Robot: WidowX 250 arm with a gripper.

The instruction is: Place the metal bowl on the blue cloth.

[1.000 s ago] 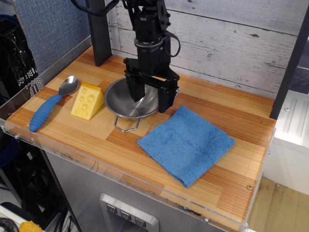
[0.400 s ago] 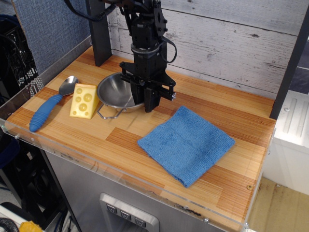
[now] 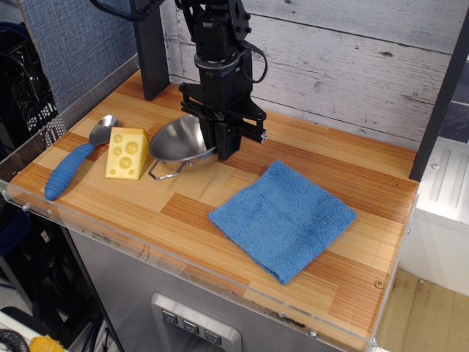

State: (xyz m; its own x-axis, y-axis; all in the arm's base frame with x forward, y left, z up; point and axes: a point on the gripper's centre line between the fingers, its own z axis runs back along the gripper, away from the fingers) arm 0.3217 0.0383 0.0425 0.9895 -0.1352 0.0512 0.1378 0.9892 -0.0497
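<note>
Black gripper [image 3: 218, 147] pinching the right rim of the metal bowl [image 3: 179, 141], bowl tipped up beside the cheese wedge [image 3: 127, 152], fingertips partly hidden, blue cloth [image 3: 282, 218] flat nearby, arm top cut off

Silver bowl [image 3: 178, 141]; blue cloth [image 3: 283, 218]; yellow cheese [image 3: 127, 153].

Lab bench, wooden tabletop [image 3: 220, 198], acrylic guard [image 3: 110, 227]

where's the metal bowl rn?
The round shiny stainless-steel bowl is tilted at the back-centre of the wooden table, its right rim gripped by the black gripper, just right of the yellow cheese wedge.
</note>
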